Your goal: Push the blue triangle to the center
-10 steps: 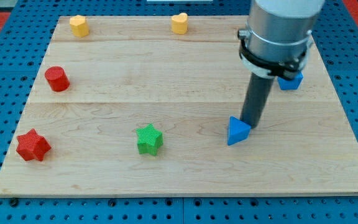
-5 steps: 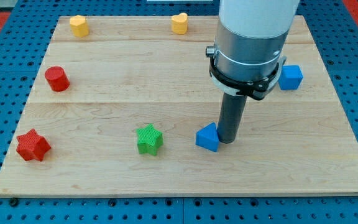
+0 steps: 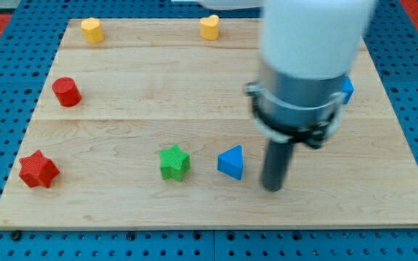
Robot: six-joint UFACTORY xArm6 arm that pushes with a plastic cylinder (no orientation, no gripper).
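My tip (image 3: 272, 188) is seen just right of the blue triangle (image 3: 231, 162), apparently apart; no jaws exist. Pushed leftward, the green star (image 3: 174, 162) could be struck.

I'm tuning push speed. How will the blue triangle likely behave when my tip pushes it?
The blue triangle looks like a small, rigid block with a flat base, so it should slide rather than roll. Its slanted sides may make it rotate under an off-centre push. My tip sits apart on the view's right; the green star is farther left, beyond the triangle.
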